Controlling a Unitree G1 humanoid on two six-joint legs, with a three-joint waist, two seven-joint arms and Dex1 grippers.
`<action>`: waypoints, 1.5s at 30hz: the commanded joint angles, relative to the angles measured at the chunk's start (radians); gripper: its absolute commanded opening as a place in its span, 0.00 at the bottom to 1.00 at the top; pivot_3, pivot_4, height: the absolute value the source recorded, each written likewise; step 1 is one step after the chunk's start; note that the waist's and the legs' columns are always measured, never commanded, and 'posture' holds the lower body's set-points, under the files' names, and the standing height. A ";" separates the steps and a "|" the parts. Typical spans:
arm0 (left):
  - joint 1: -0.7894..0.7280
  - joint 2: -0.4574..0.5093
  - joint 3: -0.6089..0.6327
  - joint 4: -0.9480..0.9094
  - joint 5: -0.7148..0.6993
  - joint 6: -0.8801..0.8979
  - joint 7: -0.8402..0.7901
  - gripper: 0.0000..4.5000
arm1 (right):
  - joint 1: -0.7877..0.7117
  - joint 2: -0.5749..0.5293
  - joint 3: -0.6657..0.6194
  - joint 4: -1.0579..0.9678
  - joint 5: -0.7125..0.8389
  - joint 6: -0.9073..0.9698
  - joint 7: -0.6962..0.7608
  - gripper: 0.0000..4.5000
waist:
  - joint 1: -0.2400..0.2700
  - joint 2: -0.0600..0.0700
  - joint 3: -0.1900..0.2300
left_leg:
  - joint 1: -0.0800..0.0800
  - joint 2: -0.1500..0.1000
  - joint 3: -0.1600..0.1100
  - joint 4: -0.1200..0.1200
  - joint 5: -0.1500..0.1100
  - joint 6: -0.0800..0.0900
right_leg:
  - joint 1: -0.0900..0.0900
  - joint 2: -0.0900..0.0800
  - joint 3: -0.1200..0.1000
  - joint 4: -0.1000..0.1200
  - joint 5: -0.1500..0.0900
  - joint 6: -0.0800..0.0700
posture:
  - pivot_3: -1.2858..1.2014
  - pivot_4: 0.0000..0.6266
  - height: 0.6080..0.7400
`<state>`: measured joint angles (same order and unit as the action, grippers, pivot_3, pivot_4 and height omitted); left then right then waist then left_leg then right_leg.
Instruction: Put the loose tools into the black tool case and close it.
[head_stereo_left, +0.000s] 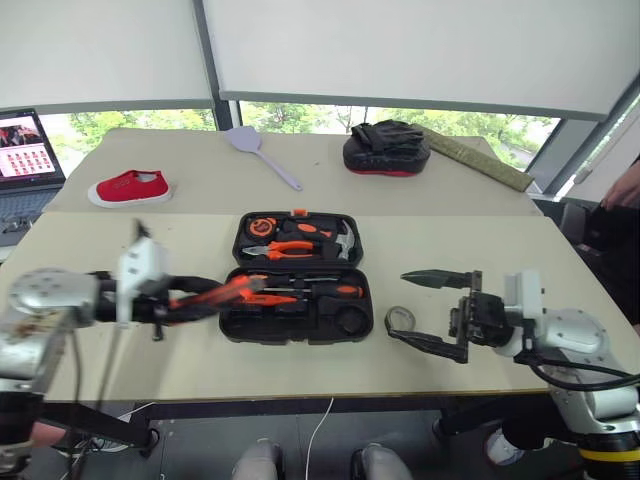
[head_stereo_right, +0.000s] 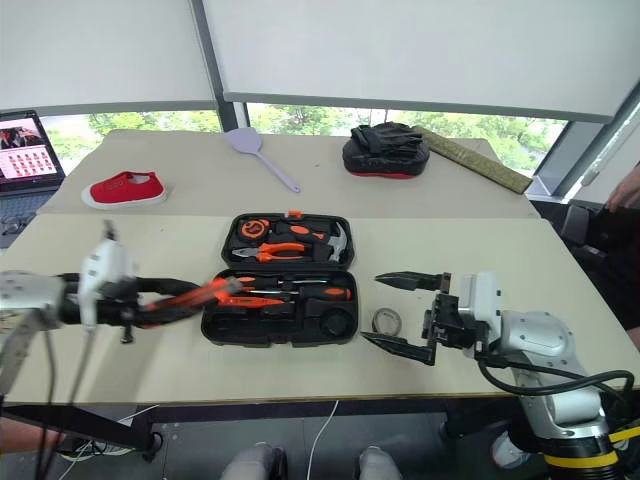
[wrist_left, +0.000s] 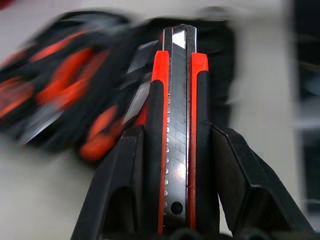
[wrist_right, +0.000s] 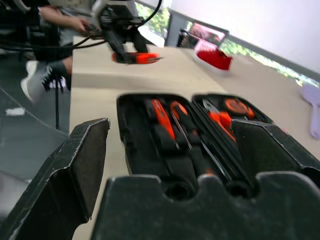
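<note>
Left tool (head_stereo_left: 215, 297) clamps an orange-black knife (wrist_left: 177, 135) at centre-left, beside the open case (head_stereo_left: 296, 280) — right tool (head_stereo_left: 432, 310) gapes, lower right.

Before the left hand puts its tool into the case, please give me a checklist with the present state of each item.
1. Left hand grips the orange-and-black utility knife: ok, pinched between both fingers.
2. Black tool case is open: ok, both halves lie flat.
3. Free slot for the knife: cannot tell, the slots look mostly filled.
4. Right hand is clear of the case: ok, open, beside its right edge.
5. Tape roll is packed: not ok, it lies on the table by the right hand.
</note>
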<state>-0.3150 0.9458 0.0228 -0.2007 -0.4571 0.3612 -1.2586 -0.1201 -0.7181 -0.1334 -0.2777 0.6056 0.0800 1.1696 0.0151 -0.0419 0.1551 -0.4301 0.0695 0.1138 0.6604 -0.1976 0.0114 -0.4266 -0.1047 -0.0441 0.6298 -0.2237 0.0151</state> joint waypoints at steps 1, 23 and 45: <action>-0.075 -0.012 -0.121 -0.064 0.081 0.066 0.034 0.33 | 0.012 -0.029 -0.035 -0.007 0.019 0.020 0.023 1.00 | -0.006 0.000 0.000 | 0.001 0.001 -0.001 0.000 0.000 0.000 | 0.000 0.003 0.001 0.000 0.000 0.000 | 0.52 0.24 1.00; -0.240 -0.125 -0.392 0.072 0.396 -0.018 0.058 0.33 | 0.046 -0.014 -0.048 -0.043 0.014 0.007 0.021 1.00 | -0.001 0.000 0.000 | 0.004 0.002 -0.003 0.000 0.000 0.000 | 0.002 0.008 0.006 0.000 -0.004 0.005 | 0.52 0.24 1.00; -0.193 -0.269 -0.067 0.291 0.083 -0.152 -0.071 0.69 | 0.026 0.055 -0.026 0.021 -0.010 -0.016 0.005 1.00 | -0.006 0.001 0.000 | 0.005 0.002 -0.003 0.001 0.000 0.001 | 0.003 0.009 0.006 0.001 0.000 -0.001 | 0.52 0.24 1.00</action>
<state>-0.5272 0.6579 -0.0650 0.0815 -0.3618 0.2612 -1.2938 -0.0921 -0.6706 -0.1477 -0.2455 0.5949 0.0930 1.1775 0.0091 -0.0411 0.1552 -0.4247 0.0718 0.1105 0.6616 -0.1974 0.0121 -0.4234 -0.0953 -0.0376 0.6307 -0.2238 0.0141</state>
